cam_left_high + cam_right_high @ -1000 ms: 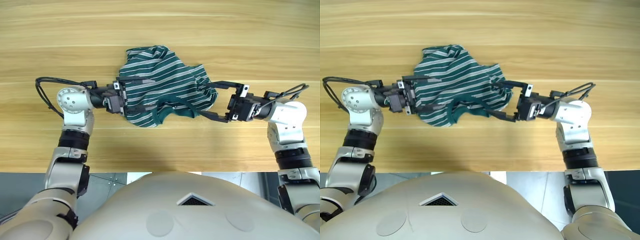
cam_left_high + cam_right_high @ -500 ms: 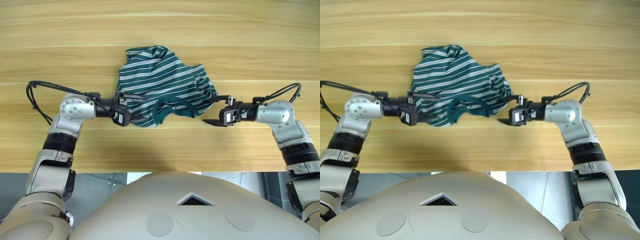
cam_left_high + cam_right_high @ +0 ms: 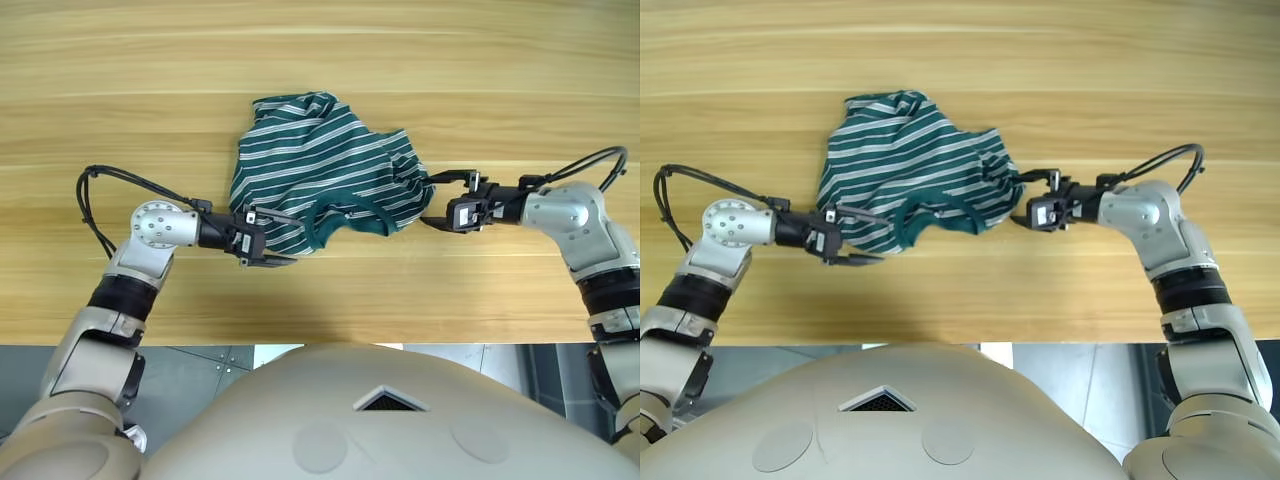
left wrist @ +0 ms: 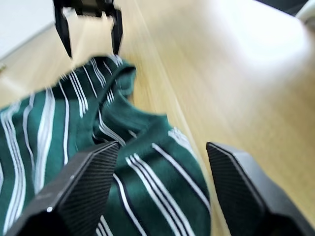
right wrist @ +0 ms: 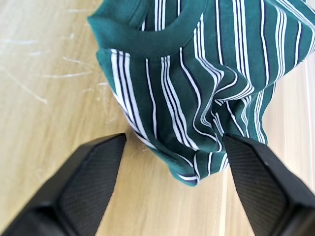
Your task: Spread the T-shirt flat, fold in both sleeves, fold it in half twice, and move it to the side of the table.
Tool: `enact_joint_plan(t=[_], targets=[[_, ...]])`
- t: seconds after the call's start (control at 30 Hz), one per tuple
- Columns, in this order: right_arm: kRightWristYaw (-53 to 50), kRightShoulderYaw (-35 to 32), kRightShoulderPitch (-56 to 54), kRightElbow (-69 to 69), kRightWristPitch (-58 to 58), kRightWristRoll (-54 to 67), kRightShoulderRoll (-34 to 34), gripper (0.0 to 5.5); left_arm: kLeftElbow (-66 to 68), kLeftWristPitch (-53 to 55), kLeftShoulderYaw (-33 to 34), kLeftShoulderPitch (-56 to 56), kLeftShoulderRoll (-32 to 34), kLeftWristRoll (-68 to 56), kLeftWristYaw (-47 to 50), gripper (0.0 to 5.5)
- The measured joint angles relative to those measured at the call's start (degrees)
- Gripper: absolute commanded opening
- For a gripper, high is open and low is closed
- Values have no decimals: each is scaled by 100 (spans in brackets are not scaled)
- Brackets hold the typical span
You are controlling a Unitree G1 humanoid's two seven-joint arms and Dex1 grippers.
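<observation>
The T-shirt, dark green with white stripes, lies crumpled in a loose heap on the wooden surface, about midway along the near edge and set back from it. It is neither spread nor folded, and its neckline faces the near edge. The left tool sits low at the shirt's near left corner. It is released, with its fingers spread wide, and the wrist view shows striped fabric lying in the gap between them without being pinched. The right tool is at the shirt's right side, also released. Its fingers are spread to either side of a bunched corner of cloth that points toward it, and they rest close above the bare wood.
</observation>
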Motion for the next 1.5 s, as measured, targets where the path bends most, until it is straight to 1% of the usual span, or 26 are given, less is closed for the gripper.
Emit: enact_joint_plan(t=[0.03, 0.1, 0.13, 0.2, 0.33, 0.47, 0.63, 0.7, 0.83, 0.9, 0.97, 1.0, 1.03, 1.2, 1.27, 1.4, 1.5], targets=[[-8, 27, -17, 1, 3, -12, -9, 366, 157, -166, -20, -119, -5, 183, 220, 330], [-19, 73, -49, -7, 12, -43, -11, 326, 376, -376, -83, -407, -4, 599, 576, 334], [-19, 92, -50, -12, 13, -43, -13, 316, 428, -474, -113, -475, -5, 744, 729, 334], [-17, 136, -48, -21, 42, -42, -15, 275, 496, -623, -189, -549, 10, 923, 933, 334], [28, 222, -42, -69, 107, -40, -17, 190, 291, -766, -242, -426, 259, 982, 1066, 334], [67, 271, 43, -197, 142, -29, -17, 130, -71, -778, -290, -222, 482, 978, 1096, 334], [80, 321, 115, -228, 183, 8, -15, 28, -351, -726, -296, -25, 631, 912, 1188, 334], [71, 349, 114, -217, 189, 0, -4, 1, -335, -710, -303, -21, 655, 901, 1205, 299], [3, 369, 109, -168, 203, -6, 66, 0, -95, -715, -312, -197, 650, 1243, 1610, 232], [-27, 374, 106, -145, 200, -5, 74, 0, -48, -714, -345, -218, 652, 1306, 1701, 186], [-44, 377, 97, -108, 187, -2, 83, 0, -10, -719, -382, -228, 652, 1360, 1743, 162], [-48, 378, 96, -101, 184, -2, 87, 0, 5, -719, -399, -237, 652, 1374, 1758, 135], [-56, 379, 92, -82, 182, -1, 99, 0, 43, -720, -424, -282, 652, 1420, 1791, 131], [-68, 386, 79, -52, 171, 7, 110, 0, 80, -735, -490, -274, 665, 1451, 1809, 36], [-69, 401, 62, -46, 171, 9, 114, 0, 75, -740, -509, -267, 680, 1413, 1800, 11], [-78, 408, 32, 8, 173, 78, 160, 0, 43, -829, -544, -178, 726, 1121, 1623, 4], [-133, 406, -29, 169, 148, 127, 254, 0, 19, -836, -535, -145, 797, 561, 1287, 4]])
